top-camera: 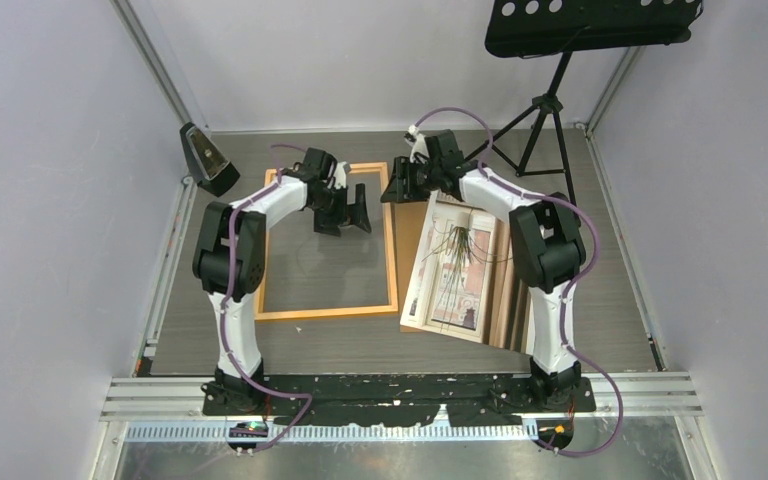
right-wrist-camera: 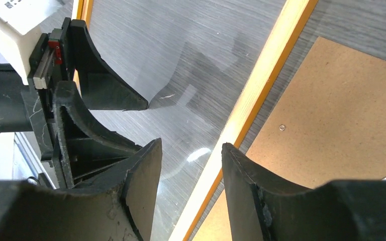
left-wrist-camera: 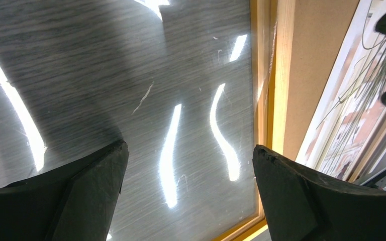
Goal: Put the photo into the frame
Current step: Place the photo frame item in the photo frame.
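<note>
The frame (top-camera: 326, 312) is bright orange wood, and the table (top-camera: 360, 345) is dark grey with a fine streaked grain. The photo (top-camera: 457, 275) has a cream border, pale pink and reddish tones, and thin dark green spiky leaves; the board (right-wrist-camera: 331, 125) is plain light brown. The arms (top-camera: 280, 200) are white with black joints, and their cables (top-camera: 455, 110) are purple.

Frame (top-camera: 325, 312): you see it flat on the table (top-camera: 360, 350), left half.
Photo (top-camera: 455, 270): just right of your frame, lying on the backing board (top-camera: 508, 300).
Stand (top-camera: 548, 105): your far right corner.
</note>
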Tool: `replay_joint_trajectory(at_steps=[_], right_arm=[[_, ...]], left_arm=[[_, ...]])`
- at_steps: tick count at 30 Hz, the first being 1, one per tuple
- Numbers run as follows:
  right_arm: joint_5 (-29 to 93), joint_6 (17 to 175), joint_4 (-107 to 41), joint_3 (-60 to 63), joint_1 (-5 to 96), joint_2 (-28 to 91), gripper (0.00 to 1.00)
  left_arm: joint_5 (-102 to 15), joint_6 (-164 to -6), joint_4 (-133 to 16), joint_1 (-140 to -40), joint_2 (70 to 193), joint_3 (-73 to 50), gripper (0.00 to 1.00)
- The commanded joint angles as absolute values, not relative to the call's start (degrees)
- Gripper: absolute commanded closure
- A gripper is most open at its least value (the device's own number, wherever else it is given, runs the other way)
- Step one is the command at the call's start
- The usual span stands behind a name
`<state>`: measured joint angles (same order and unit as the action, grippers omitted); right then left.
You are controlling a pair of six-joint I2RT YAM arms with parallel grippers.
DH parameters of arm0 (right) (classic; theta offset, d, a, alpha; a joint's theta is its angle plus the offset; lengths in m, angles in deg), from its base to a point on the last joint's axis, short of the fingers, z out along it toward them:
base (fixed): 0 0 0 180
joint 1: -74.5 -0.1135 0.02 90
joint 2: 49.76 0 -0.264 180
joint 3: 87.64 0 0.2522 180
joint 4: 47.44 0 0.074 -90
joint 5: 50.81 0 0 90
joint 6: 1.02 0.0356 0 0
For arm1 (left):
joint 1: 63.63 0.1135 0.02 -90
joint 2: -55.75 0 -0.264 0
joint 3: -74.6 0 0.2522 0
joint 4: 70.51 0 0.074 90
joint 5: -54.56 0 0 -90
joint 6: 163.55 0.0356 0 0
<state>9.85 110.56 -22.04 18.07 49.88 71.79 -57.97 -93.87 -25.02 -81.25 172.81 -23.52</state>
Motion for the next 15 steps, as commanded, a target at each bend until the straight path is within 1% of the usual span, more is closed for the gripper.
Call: replay_joint_trajectory(at_steps=[1,6,15], right_arm=[[12.0,105.8,-21.5,18.2,49.9,66.8,0.46],[14.2,102.3,-21.5,15.8,49.9,65.0,0.41],[18.3,96.7,-21.9,13.2,48.8,62.3,0.29]], left_arm=[[-54.5,-92.1,-24.5,-81.6,170.6,-21.7,0.01],[-53.8,-91.9,-24.4,-81.6,167.9,-21.4,0.0],[-50.0,-88.0,-22.9,-81.5,161.7,-20.7,0.01]])
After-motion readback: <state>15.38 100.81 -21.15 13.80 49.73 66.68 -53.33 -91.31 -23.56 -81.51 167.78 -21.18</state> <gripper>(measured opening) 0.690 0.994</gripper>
